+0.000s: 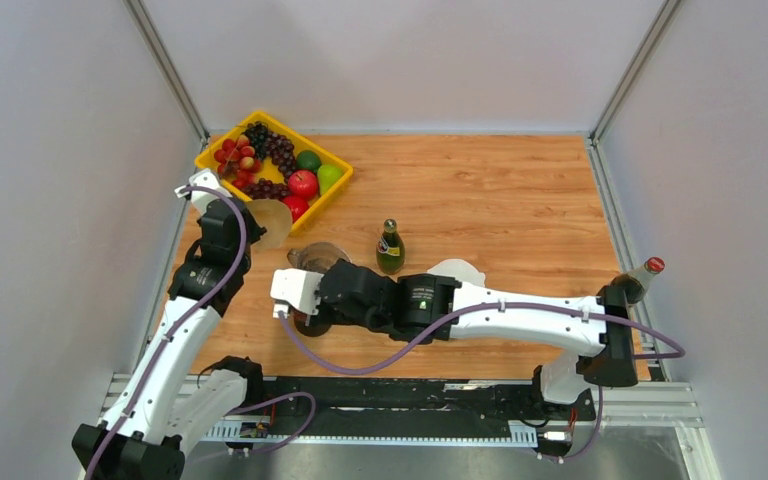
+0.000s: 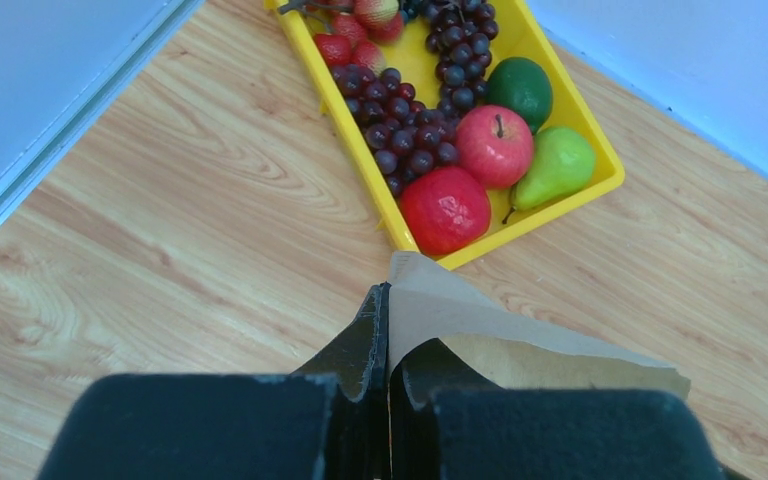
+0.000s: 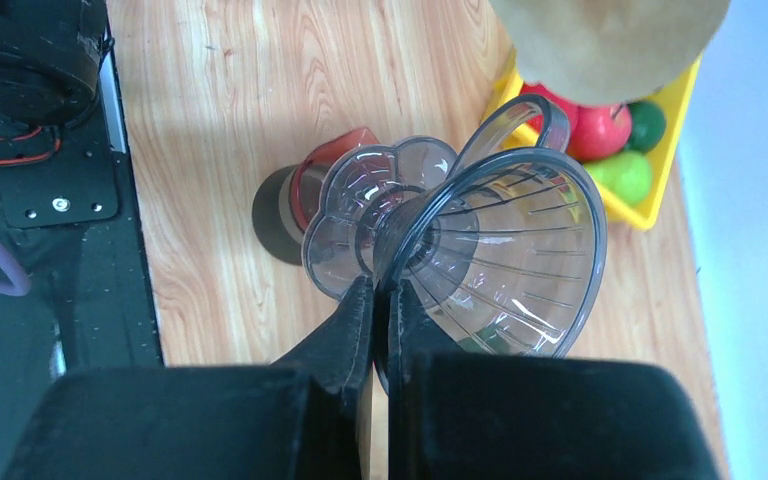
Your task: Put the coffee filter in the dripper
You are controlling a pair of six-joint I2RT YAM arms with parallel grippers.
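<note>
My left gripper (image 2: 388,300) is shut on the edge of a brown paper coffee filter (image 2: 520,340), held above the table near the yellow tray; in the top view the filter (image 1: 271,222) hangs beside the left gripper (image 1: 245,222). My right gripper (image 3: 384,290) is shut on the rim of a clear plastic dripper (image 3: 500,250), tilted on its side with its flower-shaped base (image 3: 360,225) toward the table. In the top view the dripper (image 1: 318,256) sits at the right gripper (image 1: 305,290). The filter (image 3: 610,40) shows above the dripper in the right wrist view.
A yellow tray (image 1: 332,193) of fruit stands at the back left. A green bottle (image 1: 390,248) stands mid-table. A red-capped bottle (image 1: 642,278) stands at the right edge. A dark round object (image 3: 278,212) with a red part lies under the dripper. A pale filter-like disc (image 1: 457,271) lies behind the right arm.
</note>
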